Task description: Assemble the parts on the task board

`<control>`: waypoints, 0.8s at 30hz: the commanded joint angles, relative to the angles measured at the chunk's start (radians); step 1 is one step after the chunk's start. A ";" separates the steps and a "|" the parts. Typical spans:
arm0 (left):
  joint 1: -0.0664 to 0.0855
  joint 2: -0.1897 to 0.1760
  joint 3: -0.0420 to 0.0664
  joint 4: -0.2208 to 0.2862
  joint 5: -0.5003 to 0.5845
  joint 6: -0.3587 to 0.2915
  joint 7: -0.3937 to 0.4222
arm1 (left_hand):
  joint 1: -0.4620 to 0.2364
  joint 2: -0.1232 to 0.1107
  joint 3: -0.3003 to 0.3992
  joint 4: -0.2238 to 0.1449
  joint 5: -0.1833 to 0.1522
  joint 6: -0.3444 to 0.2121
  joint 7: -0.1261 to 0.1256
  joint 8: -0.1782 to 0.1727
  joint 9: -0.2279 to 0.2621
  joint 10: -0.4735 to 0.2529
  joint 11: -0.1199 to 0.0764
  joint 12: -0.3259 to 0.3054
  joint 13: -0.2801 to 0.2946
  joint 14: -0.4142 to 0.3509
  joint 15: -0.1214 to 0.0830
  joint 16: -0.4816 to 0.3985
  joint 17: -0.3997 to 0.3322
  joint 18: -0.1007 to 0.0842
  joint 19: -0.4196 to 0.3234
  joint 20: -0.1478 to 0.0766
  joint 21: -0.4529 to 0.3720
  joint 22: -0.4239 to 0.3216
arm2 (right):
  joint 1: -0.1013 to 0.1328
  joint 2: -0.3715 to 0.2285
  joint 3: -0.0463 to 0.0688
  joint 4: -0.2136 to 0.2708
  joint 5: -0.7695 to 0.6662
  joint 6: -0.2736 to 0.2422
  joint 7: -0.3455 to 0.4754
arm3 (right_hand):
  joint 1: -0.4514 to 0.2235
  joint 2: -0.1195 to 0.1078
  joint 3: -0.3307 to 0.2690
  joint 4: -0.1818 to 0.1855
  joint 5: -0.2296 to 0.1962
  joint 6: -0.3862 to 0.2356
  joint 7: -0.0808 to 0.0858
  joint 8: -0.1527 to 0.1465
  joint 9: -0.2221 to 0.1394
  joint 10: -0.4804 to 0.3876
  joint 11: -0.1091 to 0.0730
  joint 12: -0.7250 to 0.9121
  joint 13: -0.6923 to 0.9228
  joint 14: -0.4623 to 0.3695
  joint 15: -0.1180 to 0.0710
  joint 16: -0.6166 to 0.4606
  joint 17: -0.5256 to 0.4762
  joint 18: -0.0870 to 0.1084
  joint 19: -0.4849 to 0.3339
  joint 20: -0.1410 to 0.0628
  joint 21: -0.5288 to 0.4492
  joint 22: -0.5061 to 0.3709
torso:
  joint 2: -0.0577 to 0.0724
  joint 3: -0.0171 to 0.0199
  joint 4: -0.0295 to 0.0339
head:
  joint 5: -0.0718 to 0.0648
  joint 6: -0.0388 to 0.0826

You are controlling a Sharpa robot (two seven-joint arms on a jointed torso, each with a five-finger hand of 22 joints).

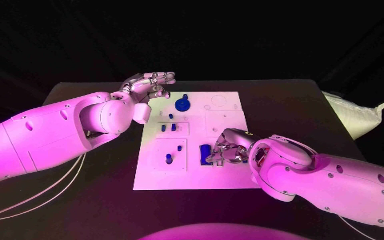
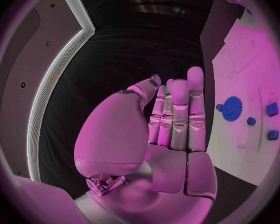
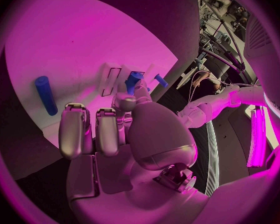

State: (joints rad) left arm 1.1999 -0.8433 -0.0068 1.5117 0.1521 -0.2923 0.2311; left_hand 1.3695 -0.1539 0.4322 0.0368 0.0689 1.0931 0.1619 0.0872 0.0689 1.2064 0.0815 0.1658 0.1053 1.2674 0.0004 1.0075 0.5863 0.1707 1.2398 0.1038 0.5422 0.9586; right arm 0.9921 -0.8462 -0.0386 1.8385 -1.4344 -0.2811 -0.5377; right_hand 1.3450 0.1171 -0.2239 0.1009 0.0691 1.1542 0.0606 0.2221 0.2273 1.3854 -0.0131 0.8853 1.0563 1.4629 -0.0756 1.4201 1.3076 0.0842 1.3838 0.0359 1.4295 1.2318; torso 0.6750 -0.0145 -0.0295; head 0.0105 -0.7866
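We see the white task board (image 1: 192, 176) lying in the middle of the black bench (image 1: 304, 106), with small blue parts spread over it. Our left hand (image 1: 148, 86) hovers above the board's far left corner, holding nothing; in the left wrist view its fingers (image 2: 179, 115) stand straight and close together, with the thumb alongside. Just right of that hand a blue gear (image 1: 183, 104) sits on the board's far half, and two short blue pegs (image 1: 168, 127) stand nearer, in the left middle. A blue cylinder (image 1: 168, 158) stands in the near left panel. Our right hand (image 1: 230, 147) hovers over the board's near right part, fingers curled down beside a blue block (image 1: 206, 153); the right wrist view shows a blue piece (image 3: 133, 80) at its fingertips, but we cannot tell whether it is actually pinched.
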 commanded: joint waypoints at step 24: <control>0.000 -0.001 0.000 0.002 -0.005 0.016 0.004 | -0.001 0.011 -0.004 -0.001 0.001 -0.004 -0.003 0.006 0.000 -0.006 0.002 0.004 0.001 -0.006 0.001 -0.002 -0.001 0.012 -0.001 0.000 -0.006 -0.001 | 0.055 -0.227 -0.001 0.065 -0.006 0.048 0.135 | 0.036 -0.006 0.001 -0.028 0.140 -0.055 0.025 -0.058 -0.004 -0.097 0.017 -0.269 -0.170 0.040 0.013 -0.085 -0.086 0.010 -0.061 0.013 -0.064 -0.103 | -0.001 -0.0001 -0.0044 | -0.019 0.012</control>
State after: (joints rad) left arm 1.1998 -0.8454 -0.0072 1.5117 0.1517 -0.2923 0.2303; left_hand 1.3695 -0.1539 0.4322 0.0368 0.0689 1.0931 0.1619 0.0872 0.0689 1.2064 0.0815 0.1659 0.1050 1.2674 0.0004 1.0075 0.5863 0.1706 1.2398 0.1038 0.5422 0.9587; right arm 1.0462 -1.0717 -0.0393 1.9008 -1.3172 -0.3036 -0.3307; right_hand 1.3810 0.1166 -0.2190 0.0743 0.2075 1.0910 0.0843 0.1647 0.2222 1.2927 0.0048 0.6277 0.8949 1.4647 -0.0661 1.3386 1.2255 0.0841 1.3282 0.0486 1.3714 1.1306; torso 0.6737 -0.0145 -0.0341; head -0.0071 -0.7751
